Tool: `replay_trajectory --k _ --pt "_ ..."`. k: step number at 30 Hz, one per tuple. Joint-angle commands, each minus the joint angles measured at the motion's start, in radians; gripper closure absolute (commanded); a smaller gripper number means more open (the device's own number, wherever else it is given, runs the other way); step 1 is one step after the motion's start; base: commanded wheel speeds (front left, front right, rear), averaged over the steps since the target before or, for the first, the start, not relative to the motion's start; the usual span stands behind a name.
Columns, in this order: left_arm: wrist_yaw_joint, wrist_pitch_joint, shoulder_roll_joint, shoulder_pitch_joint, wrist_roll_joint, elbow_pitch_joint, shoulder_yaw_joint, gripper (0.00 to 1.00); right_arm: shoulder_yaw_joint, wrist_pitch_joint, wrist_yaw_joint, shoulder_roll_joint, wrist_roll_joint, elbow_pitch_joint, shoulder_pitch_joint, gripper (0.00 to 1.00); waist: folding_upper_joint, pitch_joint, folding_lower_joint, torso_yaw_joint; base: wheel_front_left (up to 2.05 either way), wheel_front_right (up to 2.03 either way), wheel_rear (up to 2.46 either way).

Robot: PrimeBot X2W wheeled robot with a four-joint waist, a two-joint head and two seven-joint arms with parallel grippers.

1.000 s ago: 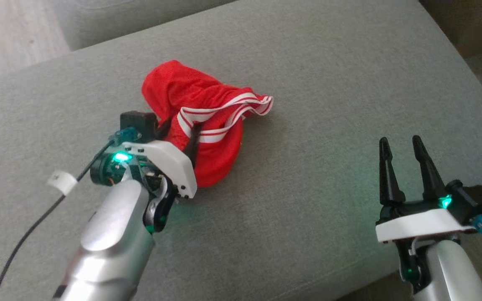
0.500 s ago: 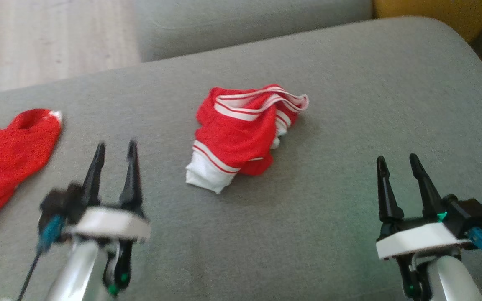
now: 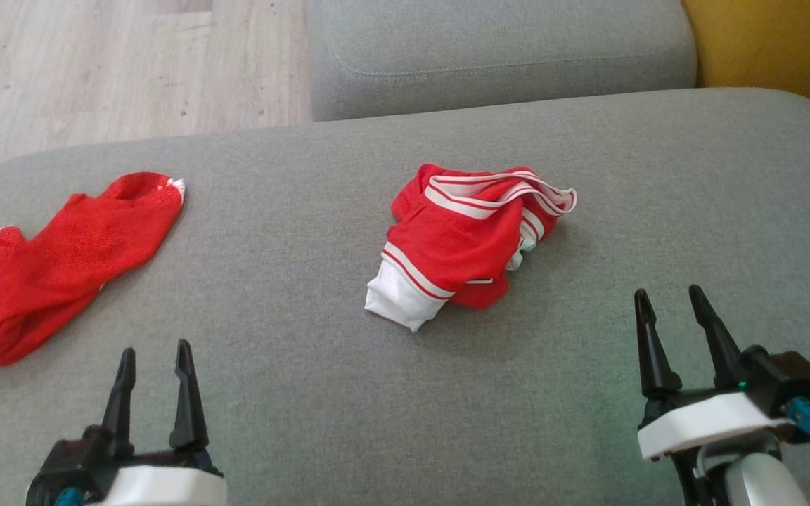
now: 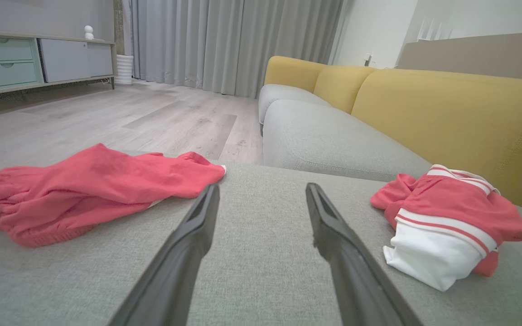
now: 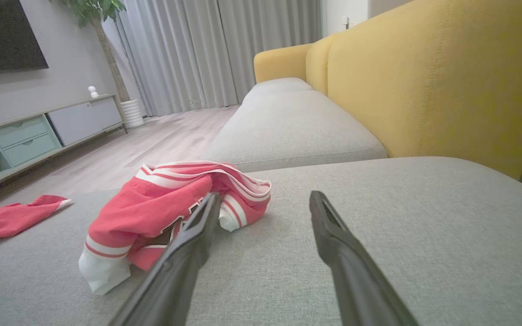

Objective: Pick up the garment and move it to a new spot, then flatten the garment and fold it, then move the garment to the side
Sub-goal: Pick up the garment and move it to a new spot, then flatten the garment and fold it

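Observation:
The garment (image 3: 468, 239), red with white stripes and a white hem, lies crumpled in a heap in the middle of the grey sofa seat (image 3: 320, 365). It also shows in the left wrist view (image 4: 451, 213) and the right wrist view (image 5: 152, 203). My left gripper (image 3: 155, 349) is at the lower left, open and empty, well short of the garment and to its left (image 4: 262, 187). At the lower right my right gripper (image 3: 667, 292) is open too, with nothing between its fingers. The garment lies behind its left finger in its wrist view (image 5: 264, 195).
A second red garment (image 3: 60, 260) lies spread at the seat's left end. Another grey seat cushion (image 3: 496, 56) adjoins the far side. A yellow backrest (image 5: 447, 77) runs along the right. Wood floor (image 3: 117, 70) lies beyond the far left edge, with a low cabinet (image 4: 25, 59) further off.
My left gripper has let go of the garment and drawn back to the lower left, open. The garment now lies in a loose heap. The camera has shifted; the right arm has moved a little too.

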Motion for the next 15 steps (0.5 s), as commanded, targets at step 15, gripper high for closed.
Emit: replay_trajectory --k 15 --pt "-0.037 -0.009 -0.017 -0.073 0.038 -0.023 0.069 0.0 0.045 0.013 -0.001 -0.006 0.004 -0.04 -0.046 0.0 -0.0001 0.038 0.0002 -0.016 0.0 0.0 0.0"
